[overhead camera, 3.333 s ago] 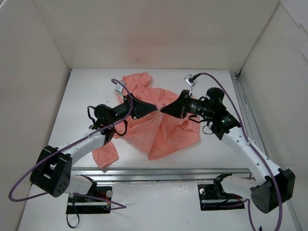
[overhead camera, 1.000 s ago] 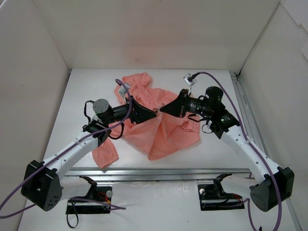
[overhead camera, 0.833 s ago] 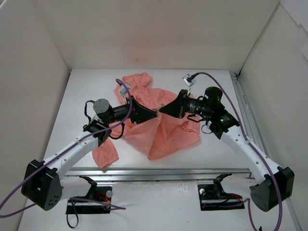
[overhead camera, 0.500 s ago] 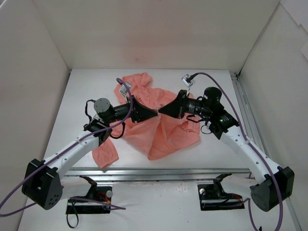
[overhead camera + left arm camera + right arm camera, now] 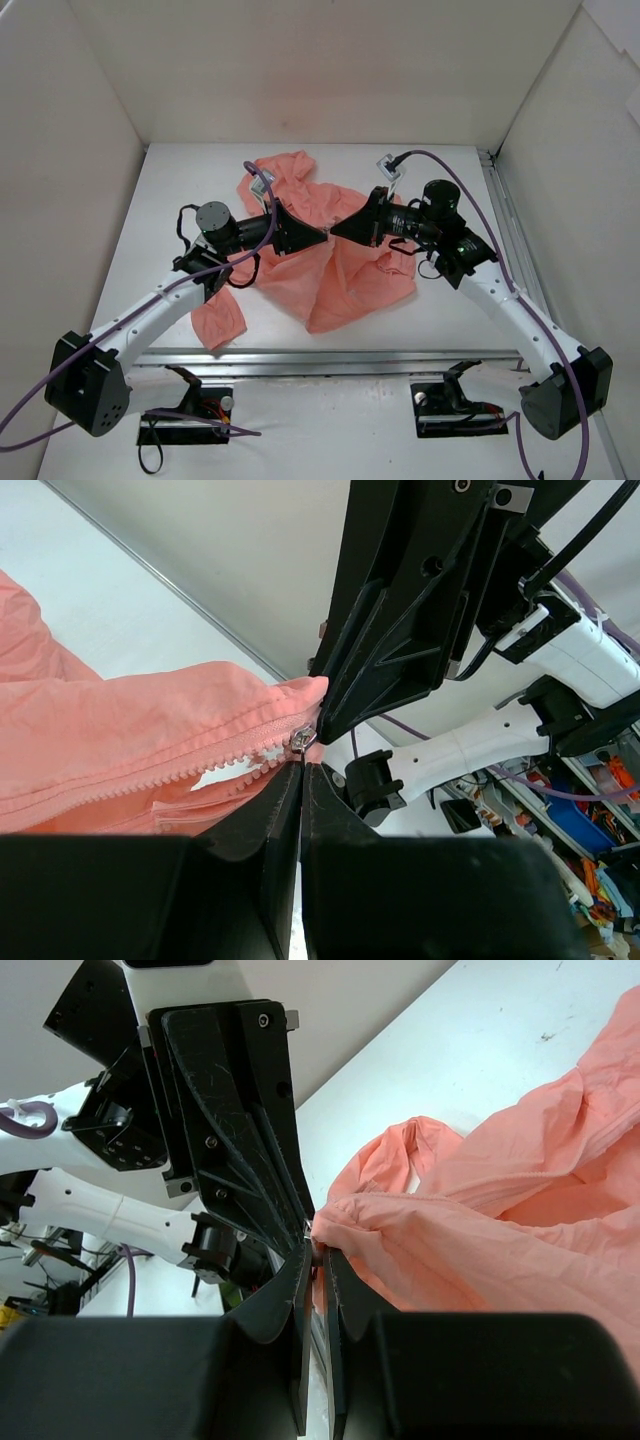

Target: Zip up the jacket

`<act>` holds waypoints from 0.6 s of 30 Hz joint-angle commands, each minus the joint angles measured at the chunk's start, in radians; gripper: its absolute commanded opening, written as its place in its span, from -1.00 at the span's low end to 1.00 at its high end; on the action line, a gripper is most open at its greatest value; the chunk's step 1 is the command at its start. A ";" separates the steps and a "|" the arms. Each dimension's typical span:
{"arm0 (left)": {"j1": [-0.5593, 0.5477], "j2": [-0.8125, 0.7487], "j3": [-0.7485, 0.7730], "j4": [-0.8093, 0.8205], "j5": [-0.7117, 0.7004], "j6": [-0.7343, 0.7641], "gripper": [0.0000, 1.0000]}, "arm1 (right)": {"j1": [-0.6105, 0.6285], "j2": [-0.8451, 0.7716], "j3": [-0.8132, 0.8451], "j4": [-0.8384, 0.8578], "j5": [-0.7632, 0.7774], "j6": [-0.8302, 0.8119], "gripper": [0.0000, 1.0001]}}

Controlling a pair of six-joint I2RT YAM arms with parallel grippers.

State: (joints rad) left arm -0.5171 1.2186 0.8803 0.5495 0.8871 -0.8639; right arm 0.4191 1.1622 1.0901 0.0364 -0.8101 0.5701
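The salmon-pink jacket [image 5: 340, 280] lies crumpled mid-table, its front lifted between both arms. My left gripper [image 5: 322, 238] and right gripper [image 5: 335, 230] meet tip to tip above it. In the left wrist view the left gripper [image 5: 301, 765] is shut, pinching the small metal zipper pull [image 5: 303, 741] where the two rows of pink teeth [image 5: 200, 770] join. In the right wrist view the right gripper [image 5: 318, 1252] is shut on the jacket [image 5: 500, 1250] edge just beside that slider. Below the slider the zip is parted.
White walls enclose the table on three sides. An aluminium rail [image 5: 340, 355] runs along the near edge and another [image 5: 510, 230] along the right side. Purple cables [image 5: 470, 190] loop over both arms.
The left jaws have closed onto the zipper pull over the last second. Both arms have crept slightly; the right grip on the fabric is unchanged.
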 commanded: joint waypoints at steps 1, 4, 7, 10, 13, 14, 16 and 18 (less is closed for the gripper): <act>0.022 -0.036 0.057 0.006 0.016 0.031 -1.00 | 0.004 -0.016 0.063 0.031 -0.012 -0.027 -1.00; 0.031 -0.034 0.063 -0.019 0.026 0.042 -1.00 | 0.003 -0.018 0.074 0.011 -0.018 -0.033 -1.00; 0.031 -0.033 0.082 -0.068 0.026 0.075 -1.00 | -0.008 -0.015 0.082 -0.006 -0.032 -0.036 -1.00; 0.042 -0.030 0.089 -0.077 0.035 0.078 -1.00 | -0.011 -0.012 0.086 -0.018 -0.038 -0.032 -1.00; 0.051 -0.025 0.097 -0.089 0.041 0.089 -1.00 | -0.009 -0.015 0.093 -0.026 -0.050 -0.029 -1.00; 0.051 -0.024 0.100 -0.091 0.045 0.088 -1.00 | -0.013 -0.015 0.097 -0.029 -0.054 -0.029 -1.00; 0.061 -0.019 0.106 -0.094 0.056 0.089 -1.00 | -0.014 -0.016 0.109 -0.032 -0.061 -0.029 -1.00; 0.072 -0.014 0.115 -0.100 0.061 0.091 -1.00 | -0.020 -0.015 0.122 -0.067 -0.070 -0.030 -1.00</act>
State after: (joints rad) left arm -0.4824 1.2186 0.9371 0.4404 0.9520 -0.8108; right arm 0.4145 1.1622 1.1347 -0.0555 -0.8181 0.5449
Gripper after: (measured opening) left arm 0.006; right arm 0.035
